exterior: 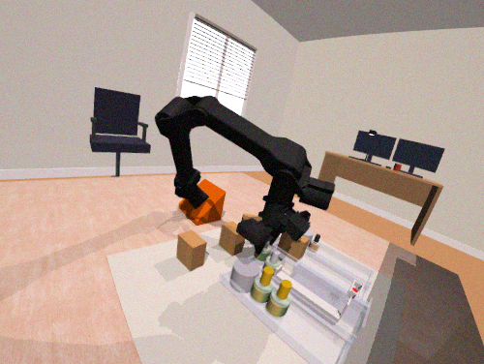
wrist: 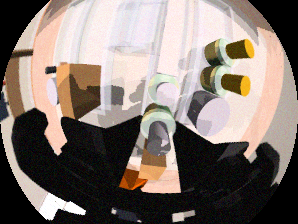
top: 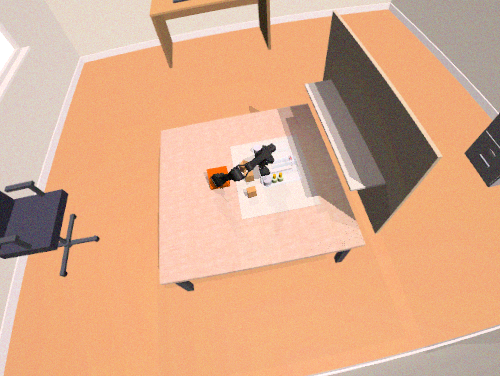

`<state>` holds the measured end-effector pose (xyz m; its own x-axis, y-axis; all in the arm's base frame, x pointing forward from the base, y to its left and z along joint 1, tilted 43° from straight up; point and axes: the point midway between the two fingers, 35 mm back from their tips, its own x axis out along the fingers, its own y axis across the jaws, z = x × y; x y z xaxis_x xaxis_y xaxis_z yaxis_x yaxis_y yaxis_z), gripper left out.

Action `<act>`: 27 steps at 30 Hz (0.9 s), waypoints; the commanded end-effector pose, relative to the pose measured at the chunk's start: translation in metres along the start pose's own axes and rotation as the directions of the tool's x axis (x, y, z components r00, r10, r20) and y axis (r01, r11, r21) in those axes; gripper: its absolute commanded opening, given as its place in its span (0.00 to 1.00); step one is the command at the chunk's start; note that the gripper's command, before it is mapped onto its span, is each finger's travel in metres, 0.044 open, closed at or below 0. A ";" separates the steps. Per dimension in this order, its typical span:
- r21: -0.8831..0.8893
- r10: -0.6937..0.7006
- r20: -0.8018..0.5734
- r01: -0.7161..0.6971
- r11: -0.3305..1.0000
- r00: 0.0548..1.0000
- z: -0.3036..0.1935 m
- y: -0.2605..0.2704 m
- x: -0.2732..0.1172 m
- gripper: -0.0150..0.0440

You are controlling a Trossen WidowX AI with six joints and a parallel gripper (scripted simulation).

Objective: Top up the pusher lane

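My gripper (exterior: 265, 248) (wrist: 157, 121) is shut on a pale green jar with a grey cap (wrist: 158, 137). It holds the jar upright at the front end of the sprung lane; in the exterior view the fingers partly hide this jar (exterior: 263, 256). The lane jar, pale green with a light cap (exterior: 274, 260) (wrist: 165, 91), stands directly behind it, at the end of the long pale pusher (exterior: 310, 296) (wrist: 172, 42). In the wrist view the two jars overlap, so I cannot tell whether they touch. The held jar's base and the low front stop are hidden.
Two yellow-capped jars (exterior: 262, 288) (exterior: 279, 304) (wrist: 215, 80) (wrist: 217, 52) and a wide grey jar (exterior: 246, 274) (wrist: 211, 116) stand beside the lane. Brown blocks (exterior: 192, 250) (exterior: 232, 238) (wrist: 82, 90) stand around the rack's front. An orange block (exterior: 213, 203) stands beyond, near the arm.
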<state>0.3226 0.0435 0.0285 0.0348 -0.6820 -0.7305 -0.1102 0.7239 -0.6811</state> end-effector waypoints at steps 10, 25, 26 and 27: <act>0.011 0.000 0.028 -0.001 1.000 1.000 0.009 -0.001 -0.005 0.25; 0.011 0.000 0.028 -0.001 1.000 1.000 0.011 -0.001 -0.005 0.25; 0.011 0.000 0.028 -0.001 1.000 1.000 0.011 -0.001 -0.005 0.25; 0.011 0.000 0.028 -0.001 1.000 1.000 0.011 -0.001 -0.005 0.25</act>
<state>0.3252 0.0439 0.0283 0.0343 -0.6818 -0.7308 -0.1102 0.7242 -0.6808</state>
